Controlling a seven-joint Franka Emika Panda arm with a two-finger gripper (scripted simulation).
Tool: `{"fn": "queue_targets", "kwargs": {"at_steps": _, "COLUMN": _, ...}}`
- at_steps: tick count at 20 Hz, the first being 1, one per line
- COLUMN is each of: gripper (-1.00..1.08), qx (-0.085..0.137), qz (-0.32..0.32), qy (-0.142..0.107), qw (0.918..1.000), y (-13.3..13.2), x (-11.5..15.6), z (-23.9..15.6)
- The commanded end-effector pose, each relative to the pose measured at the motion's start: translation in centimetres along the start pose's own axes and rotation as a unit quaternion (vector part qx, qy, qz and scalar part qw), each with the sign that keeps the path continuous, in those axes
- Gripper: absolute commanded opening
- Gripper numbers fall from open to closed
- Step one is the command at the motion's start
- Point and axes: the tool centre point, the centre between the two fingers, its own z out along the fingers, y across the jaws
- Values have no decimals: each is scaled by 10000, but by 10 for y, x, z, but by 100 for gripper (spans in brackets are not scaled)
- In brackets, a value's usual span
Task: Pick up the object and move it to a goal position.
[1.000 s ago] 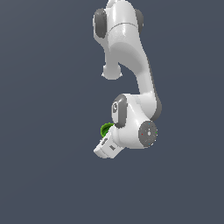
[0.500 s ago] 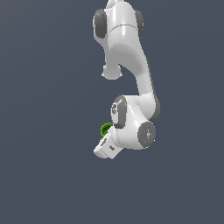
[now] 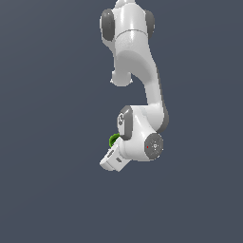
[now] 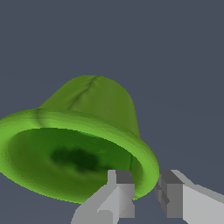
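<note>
The green cup [image 4: 87, 131] fills the wrist view, lying tilted with its dark hollow inside facing the camera. My gripper [image 4: 146, 192] straddles its rim: one grey finger [image 4: 120, 188] is inside the mouth, the other finger [image 4: 173, 194] is outside, and the jaws are closed on the rim wall. In the exterior view only a small green part of the cup [image 3: 114, 140] shows, beside the white hand [image 3: 113, 161] at the arm's lower end. The fingers are hidden there.
The white arm [image 3: 135, 71] hangs down from the top of the exterior view against a plain dark grey-blue background. No table, edge or other object shows in either view.
The wrist and hand have drifted slightly toward the exterior view's left and a little down. The cup stays with the hand.
</note>
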Motion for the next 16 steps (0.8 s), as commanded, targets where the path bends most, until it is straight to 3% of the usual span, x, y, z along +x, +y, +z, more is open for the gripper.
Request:
{"fn": "queue_targets", "kwargs": {"at_steps": 1, "gripper": -100, "qx": -2, "qz": -2, "qy": 3, "qw": 10000, "y": 0, "x": 0, "z": 0}}
{"fn": "queue_targets", "kwargs": {"at_steps": 11, "gripper": -100, "qx": -2, "qz": -2, "qy": 3, "qw": 10000, "y": -1, "x": 0, "z": -1}}
{"fn": "queue_targets", "kwargs": {"at_steps": 16, "gripper": -100, "qx": -5, "qz": -2, "qy": 1, "qw": 10000, "y": -14, "x": 2, "z": -18}}
